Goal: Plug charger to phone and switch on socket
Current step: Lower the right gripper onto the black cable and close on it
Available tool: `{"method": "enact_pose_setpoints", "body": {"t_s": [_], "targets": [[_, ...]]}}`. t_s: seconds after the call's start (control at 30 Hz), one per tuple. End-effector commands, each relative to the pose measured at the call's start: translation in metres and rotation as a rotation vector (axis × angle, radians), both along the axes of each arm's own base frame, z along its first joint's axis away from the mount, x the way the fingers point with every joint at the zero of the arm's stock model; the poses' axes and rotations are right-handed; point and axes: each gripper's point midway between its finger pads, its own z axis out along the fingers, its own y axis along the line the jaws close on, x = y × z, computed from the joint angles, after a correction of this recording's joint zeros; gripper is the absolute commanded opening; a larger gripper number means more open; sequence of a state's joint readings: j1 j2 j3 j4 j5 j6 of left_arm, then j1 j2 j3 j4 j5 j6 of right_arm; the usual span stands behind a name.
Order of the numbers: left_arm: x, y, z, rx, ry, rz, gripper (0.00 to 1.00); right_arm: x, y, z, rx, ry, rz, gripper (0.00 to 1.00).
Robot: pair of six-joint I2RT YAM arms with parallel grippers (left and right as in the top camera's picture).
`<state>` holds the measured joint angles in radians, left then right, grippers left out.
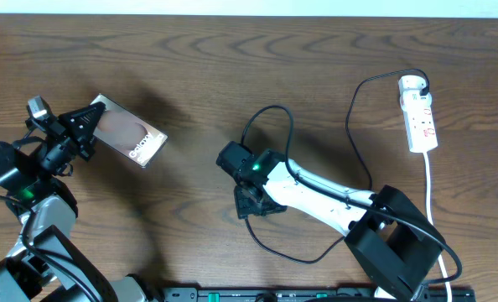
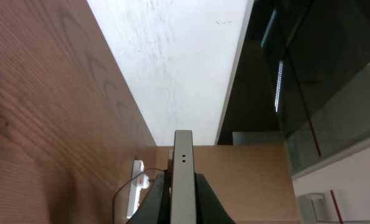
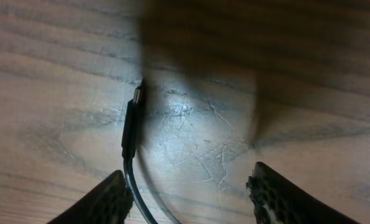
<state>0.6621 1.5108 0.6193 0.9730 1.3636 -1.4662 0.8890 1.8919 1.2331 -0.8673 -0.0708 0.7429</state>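
Where charger [image 3: 132,127] lies, wood-grain table [image 3: 284,68] shows fine scratches.

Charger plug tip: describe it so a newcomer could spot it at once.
From the white socket on the table's right side, follow the thin black charger to mid-table. Its plug tip lies flat on the wood beneath the right gripper. Unlike the thick white cord, it ends in a small metal connector.

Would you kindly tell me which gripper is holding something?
The left gripper: its jaws are shut on the glossy silver-grey rectangular phone, whereas the right gripper stands open over the thin black charger cable's plug.
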Motion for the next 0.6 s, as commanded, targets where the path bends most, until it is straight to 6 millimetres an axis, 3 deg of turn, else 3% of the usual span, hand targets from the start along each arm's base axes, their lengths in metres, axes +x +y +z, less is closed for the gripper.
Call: {"method": "enact_pose_setpoints", "body": {"t_s": [0.0, 0.17, 0.57], "targets": [[-0.002, -0.001, 0.011, 0.025, -0.032, -0.02, 0.07, 0.002, -0.005, -0.006, -0.029, -0.007, -0.048, 0.53], [-0.002, -0.001, 0.011, 0.025, -0.032, -0.02, 0.07, 0.001, -0.007, -0.014, -0.049, 0.006, -0.052, 0.48], [-0.002, -0.001, 0.011, 0.025, -0.032, -0.02, 0.07, 0.003, 0.005, -0.012, 0.0, 0.022, 0.021, 0.63]]}}
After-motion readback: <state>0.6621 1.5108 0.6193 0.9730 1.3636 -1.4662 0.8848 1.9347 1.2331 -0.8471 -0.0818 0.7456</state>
